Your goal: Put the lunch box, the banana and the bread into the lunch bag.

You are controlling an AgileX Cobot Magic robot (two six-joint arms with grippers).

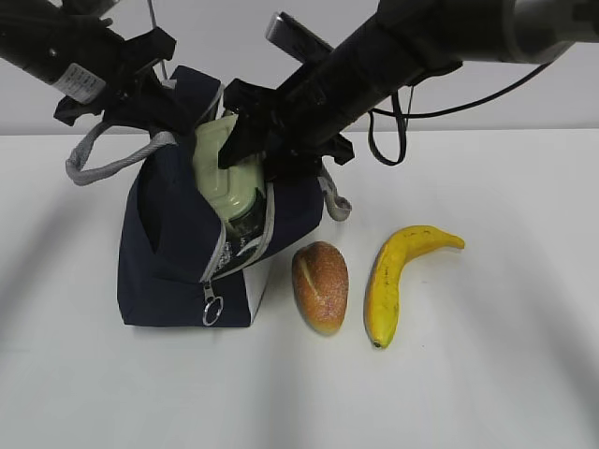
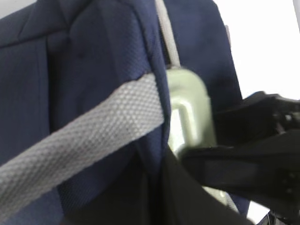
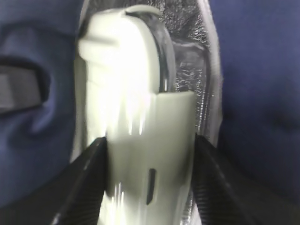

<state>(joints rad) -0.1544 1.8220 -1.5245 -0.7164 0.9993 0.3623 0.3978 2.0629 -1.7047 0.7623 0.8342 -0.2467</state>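
The navy lunch bag [image 1: 168, 253] stands at the left of the table with its top open. My left gripper [image 1: 150, 79] is shut on the bag's top edge beside the grey handle [image 1: 103, 164], and the wrist view shows navy fabric [image 2: 84, 56] between its dark jaws. My right gripper [image 1: 248, 140] is shut on the sage-green-lidded lunch box [image 1: 225, 173], which stands on end, partly inside the bag's mouth. The right wrist view shows the lunch box [image 3: 136, 117] between the fingers [image 3: 84, 178]. The bread [image 1: 320, 285] and the banana [image 1: 393, 281] lie on the table to the right of the bag.
The bag's zipper ring pull [image 1: 212, 309] hangs at its front lower corner. Silver lining [image 3: 197, 84] shows inside the bag behind the box. A black cable [image 1: 388, 131] hangs from the right arm. The white table [image 1: 505, 374] extends right and forward.
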